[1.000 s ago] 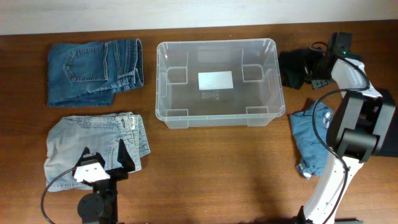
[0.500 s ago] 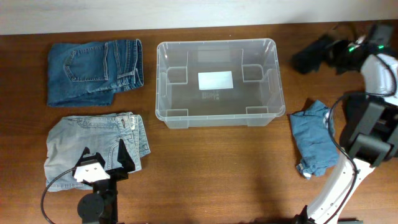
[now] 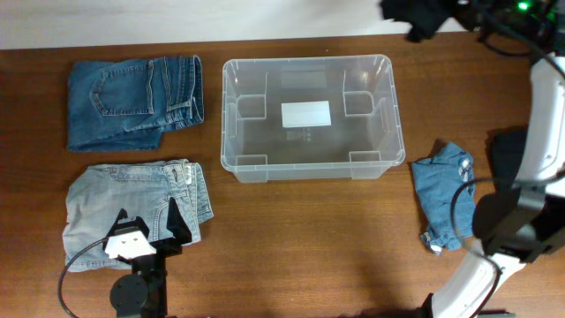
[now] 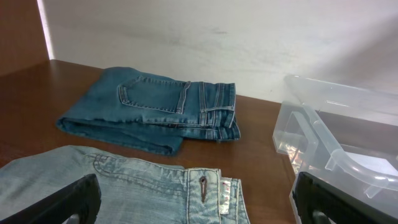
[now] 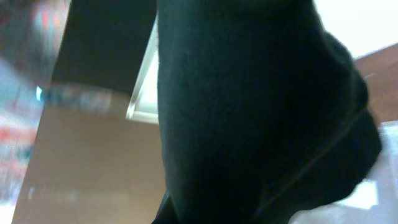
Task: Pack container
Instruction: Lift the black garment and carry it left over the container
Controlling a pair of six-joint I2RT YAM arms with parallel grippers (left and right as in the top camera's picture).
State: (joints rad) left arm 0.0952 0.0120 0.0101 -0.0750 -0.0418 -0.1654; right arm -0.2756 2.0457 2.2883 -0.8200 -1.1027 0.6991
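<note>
A brown wooden table [image 3: 309, 238] ran up to a pale wall at the back. Folded dark jeans [image 3: 132, 102] lay on its far left part, and folded pale jeans [image 3: 132, 208] lay in front of them, a strip of bare wood between. The container [image 3: 306, 60] stood mid-table, open side up. A crumpled blue garment [image 3: 444, 196] lay to its right, near but apart.

Dark jeans [image 3: 132, 102], pale jeans [image 3: 124, 190] folded; black garment [image 3: 415, 16] hangs.

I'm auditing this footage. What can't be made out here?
Right gripper fingers: overhead, out of view past the top edge; right wrist view, blurred cloth fills it.
Container label print: overhead, too small.
Container's far end: left wrist view, cut by the right edge.
</note>
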